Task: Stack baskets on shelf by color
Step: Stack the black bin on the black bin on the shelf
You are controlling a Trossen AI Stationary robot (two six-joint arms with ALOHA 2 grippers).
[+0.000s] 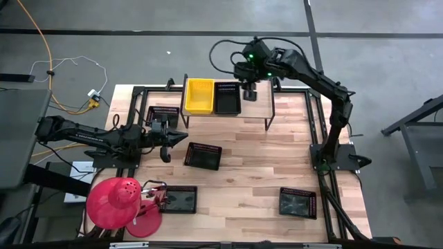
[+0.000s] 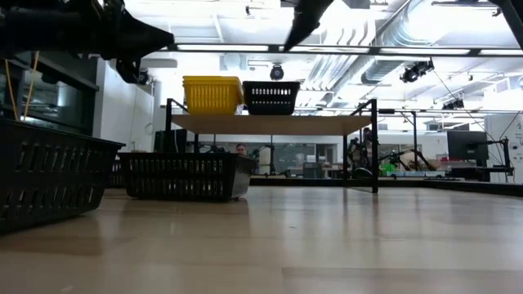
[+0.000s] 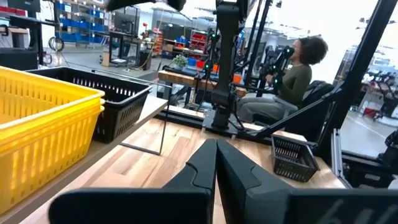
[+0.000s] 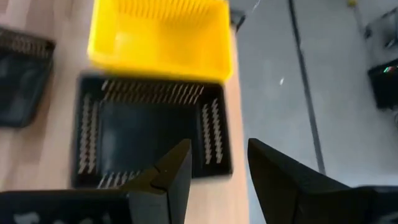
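Note:
The shelf [image 1: 277,104] stands at the table's far side. On it a stack of two yellow baskets [image 1: 199,95] and a black basket [image 1: 227,97] sit side by side on their bases; the low view shows the yellow baskets [image 2: 212,94] and the black basket [image 2: 271,96] too. My right gripper [image 4: 217,162] is open, hovering above the shelf just right of the black basket [image 4: 149,134]. My left gripper [image 3: 216,149] is shut and empty, raised over the table's left middle [image 1: 173,138], pointing right. Several black baskets lie on the table, the nearest of them [image 1: 203,155] just right of the left gripper.
Other black baskets rest at the left [image 1: 163,115], near left [image 1: 181,199] and near right [image 1: 297,203]. A red dome-shaped object [image 1: 114,202] sits at the near left corner. The shelf's right part is bare. A person [image 3: 292,78] sits beyond the table's right side.

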